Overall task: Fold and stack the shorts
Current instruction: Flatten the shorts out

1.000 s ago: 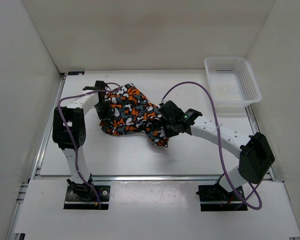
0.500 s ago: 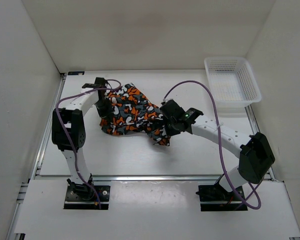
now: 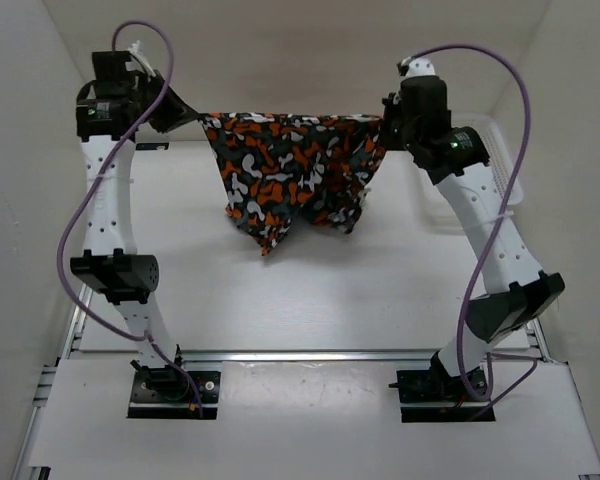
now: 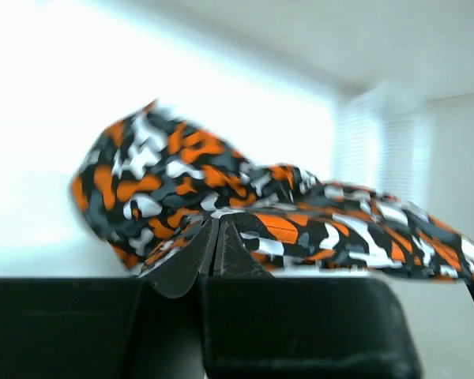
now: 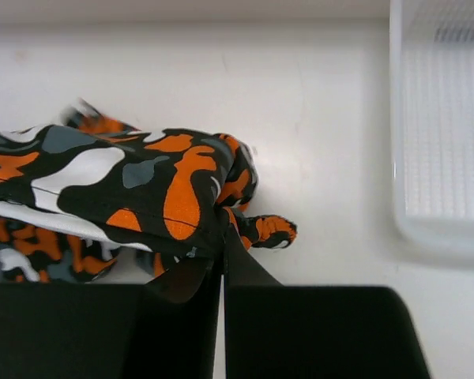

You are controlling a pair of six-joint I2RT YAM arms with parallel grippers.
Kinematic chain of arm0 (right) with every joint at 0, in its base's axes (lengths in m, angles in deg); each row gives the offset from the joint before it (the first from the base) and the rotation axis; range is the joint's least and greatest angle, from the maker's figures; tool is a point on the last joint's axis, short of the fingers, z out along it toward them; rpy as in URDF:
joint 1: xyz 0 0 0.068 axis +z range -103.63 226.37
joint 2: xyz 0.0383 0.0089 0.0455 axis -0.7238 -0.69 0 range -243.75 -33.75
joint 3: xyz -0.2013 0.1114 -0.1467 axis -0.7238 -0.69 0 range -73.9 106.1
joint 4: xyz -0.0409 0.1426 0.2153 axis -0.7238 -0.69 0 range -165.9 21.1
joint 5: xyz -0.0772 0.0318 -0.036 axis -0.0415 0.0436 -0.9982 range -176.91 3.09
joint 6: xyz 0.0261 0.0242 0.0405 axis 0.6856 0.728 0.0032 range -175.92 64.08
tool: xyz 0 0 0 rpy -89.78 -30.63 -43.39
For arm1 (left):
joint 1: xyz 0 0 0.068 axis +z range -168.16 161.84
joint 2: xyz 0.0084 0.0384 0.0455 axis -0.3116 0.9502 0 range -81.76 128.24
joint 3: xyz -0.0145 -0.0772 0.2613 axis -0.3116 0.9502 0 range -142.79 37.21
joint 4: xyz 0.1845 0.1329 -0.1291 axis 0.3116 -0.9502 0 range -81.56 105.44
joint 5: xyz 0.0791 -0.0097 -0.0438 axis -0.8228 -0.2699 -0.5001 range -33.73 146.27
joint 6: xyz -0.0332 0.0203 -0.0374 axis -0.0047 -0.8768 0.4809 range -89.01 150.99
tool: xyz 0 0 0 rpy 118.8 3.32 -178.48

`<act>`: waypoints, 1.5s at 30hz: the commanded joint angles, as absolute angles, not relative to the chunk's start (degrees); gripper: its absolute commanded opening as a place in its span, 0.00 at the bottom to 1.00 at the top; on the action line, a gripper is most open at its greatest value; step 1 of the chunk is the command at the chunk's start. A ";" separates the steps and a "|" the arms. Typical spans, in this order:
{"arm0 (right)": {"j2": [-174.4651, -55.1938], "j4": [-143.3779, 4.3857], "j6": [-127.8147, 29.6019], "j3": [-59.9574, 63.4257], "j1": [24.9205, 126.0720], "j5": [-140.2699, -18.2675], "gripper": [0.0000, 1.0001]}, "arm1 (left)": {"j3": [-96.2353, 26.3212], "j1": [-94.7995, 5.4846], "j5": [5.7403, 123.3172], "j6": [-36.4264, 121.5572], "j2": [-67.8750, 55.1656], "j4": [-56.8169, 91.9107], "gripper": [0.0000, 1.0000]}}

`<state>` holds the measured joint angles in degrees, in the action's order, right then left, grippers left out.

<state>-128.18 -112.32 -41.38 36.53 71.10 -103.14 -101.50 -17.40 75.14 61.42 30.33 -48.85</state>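
Observation:
The orange, white, grey and black camouflage shorts (image 3: pixel 295 170) hang stretched in the air between both grippers, high above the table. My left gripper (image 3: pixel 194 118) is shut on the shorts' left top corner (image 4: pixel 205 213). My right gripper (image 3: pixel 386 125) is shut on the right top corner (image 5: pixel 213 229). The top edge is taut and level; the lower part droops to a point near the table's middle. In the right wrist view the cloth (image 5: pixel 126 189) spreads left of the fingers.
A white mesh basket (image 3: pixel 500 165) stands at the back right of the table, partly behind the right arm; it also shows in the right wrist view (image 5: pixel 442 126). White walls close in the table on three sides.
Both arms have risen from low over the table to high at the back and moved apart. The shorts, bunched on the table before, now hang spread between them.

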 commanded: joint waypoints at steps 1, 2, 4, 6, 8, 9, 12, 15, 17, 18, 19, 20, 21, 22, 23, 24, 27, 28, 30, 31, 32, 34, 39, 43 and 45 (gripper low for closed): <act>-125.78 -114.43 -45.81 44.39 70.89 -105.54 0.00 | -103.08 -12.37 81.66 64.29 23.99 -48.99 0.11; -124.90 -114.43 -46.86 43.70 70.89 -105.54 0.00 | -101.41 -12.36 82.19 64.30 19.97 -46.72 0.11; -120.79 -114.43 -47.74 40.12 73.51 -106.24 0.00 | -97.37 -11.83 81.67 64.30 15.73 -46.08 0.11; -116.91 -112.86 -48.45 30.06 75.98 -107.46 0.00 | -87.20 -11.83 80.36 63.24 8.27 -45.38 0.11; -110.06 -111.80 -48.45 21.07 80.89 -109.93 0.00 | -70.83 -11.83 78.77 62.71 -0.93 -43.54 0.11; -107.69 -111.01 -46.10 11.54 82.56 -110.81 0.00 | -64.89 -11.83 78.25 63.58 -4.03 -42.75 0.11; -99.60 -112.75 -40.48 -1.18 89.86 -114.05 0.20 | -43.35 -11.83 76.22 64.38 -15.09 -41.33 0.11; -95.54 -118.44 -29.06 -11.83 96.54 -114.77 0.70 | -27.89 -12.36 75.08 65.00 -21.97 -41.33 0.66; -95.01 -120.83 -22.02 -15.44 99.27 -115.38 0.75 | -23.63 -12.36 75.60 65.61 -22.61 -41.33 0.92; -95.01 -122.24 -20.52 -15.97 99.28 -115.39 0.75 | -21.96 -12.36 75.60 65.61 -22.61 -41.33 0.92; -95.01 -122.25 -18.94 -15.98 99.28 -115.39 0.75 | -21.94 -12.36 74.04 65.61 -21.57 -41.33 0.92; -95.01 -122.25 -18.92 -15.98 98.50 -115.39 0.73 | -21.94 -12.36 72.80 65.61 -20.86 -40.81 0.89; -95.53 -121.38 -18.92 -15.98 96.14 -112.17 0.71 | -21.94 -12.36 71.57 65.61 -19.37 -40.81 0.78; -96.06 -120.68 -20.05 -15.46 94.38 -109.44 0.68 | -21.94 -12.88 68.52 65.61 -18.58 -40.81 0.69; -97.11 -120.15 -20.06 -15.45 89.75 -106.36 0.60 | -21.24 -12.88 66.92 65.61 -17.78 -40.81 0.58; -97.12 -117.97 -19.54 -16.15 87.26 -98.24 0.58 | -20.28 -12.88 66.03 65.61 -16.04 -40.11 0.53; -96.60 -108.42 -16.82 -22.73 79.19 -85.28 0.57 | -17.65 -12.36 64.71 66.14 -12.86 -38.97 0.64; -96.59 -106.10 -15.59 -24.49 77.59 -81.76 0.58 | -16.76 -12.36 64.70 67.10 -10.85 -38.35 0.72; -97.11 -102.23 -11.64 -28.71 73.29 -75.69 0.62 | -15.53 -12.36 64.70 68.15 -8.47 -36.86 0.96; -97.12 -99.34 -10.32 -29.94 72.05 -71.22 0.63 | -13.96 -10.44 65.92 69.03 -5.41 -35.98 1.00; -97.90 -97.74 -7.78 -32.30 69.68 -69.00 0.63 | -13.07 -9.21 71.16 69.04 -3.73 -35.19 1.00; -98.61 -92.14 -5.05 -35.04 67.39 -65.31 0.67 | -12.27 -8.40 72.79 69.57 -0.22 -31.24 1.00; -101.24 -83.94 -0.03 -41.90 62.20 -57.29 0.68 | -17.27 -8.40 69.46 69.57 9.11 -28.94 1.00; -104.31 -80.94 1.12 -44.10 61.40 -56.68 0.68 | -19.39 -8.40 69.45 69.57 14.12 -27.54 0.98; -104.85 -79.89 2.52 -44.80 61.40 -57.28 0.68 | -19.92 -8.40 69.45 69.57 16.40 -27.01 0.95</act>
